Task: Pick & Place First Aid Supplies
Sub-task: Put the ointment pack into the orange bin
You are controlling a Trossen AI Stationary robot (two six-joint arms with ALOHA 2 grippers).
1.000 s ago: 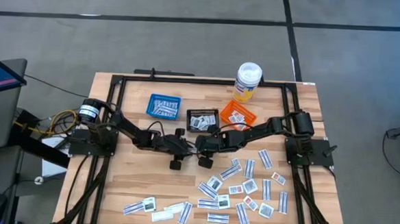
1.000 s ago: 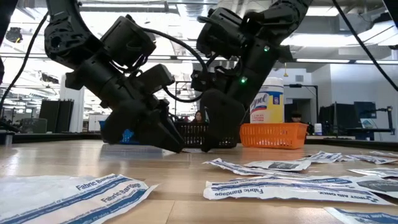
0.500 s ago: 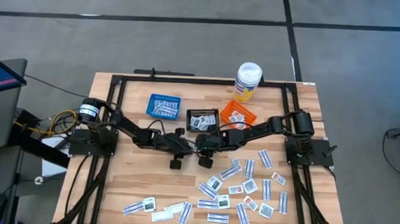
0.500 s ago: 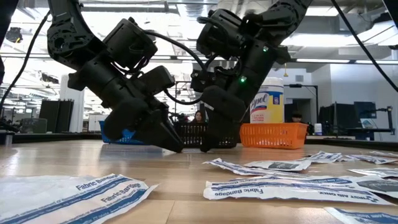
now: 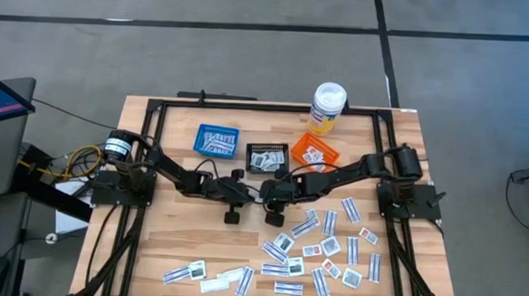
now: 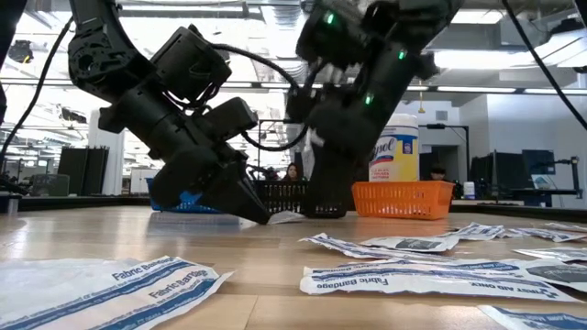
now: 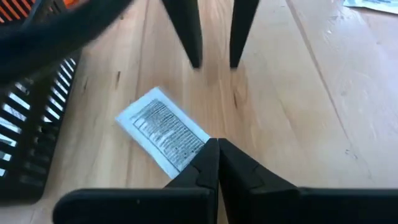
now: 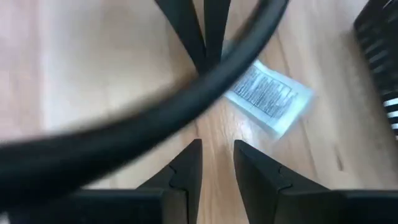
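Note:
A small white packet with dark print (image 7: 163,130) is tilted up a little off the wood between my two grippers, just in front of the black basket (image 5: 268,157). My left gripper (image 7: 217,144) is shut, and its fingertips meet at the packet's near corner. My right gripper (image 8: 216,155) hangs open above the table facing it, with nothing between its fingers. In the low view the packet (image 6: 286,217) shows beside my left fingertips. Several more first aid supplies (image 5: 318,250) lie scattered over the near right of the table. My left gripper comes in slanting down from the table's left, and its shut fingertips (image 7: 208,155) lie on the packet's near corner (image 7: 200,142). One finger covers that corner, so I cannot tell whether it is pinched. The rest of the packet sticks up a little off the table.
A blue basket (image 5: 217,140), the black basket and an orange basket (image 5: 314,153) stand in a row at the far middle, each holding packets. A tall white bottle (image 5: 327,107) stands behind them. Bare wood lies at the near left, beside a few strips (image 5: 208,274).
My left gripper has shut its fingers while staying in place at the packet. My right gripper has risen off the table and drawn slightly away from the packet, still open. The packet has tipped up a little at my left fingertips.

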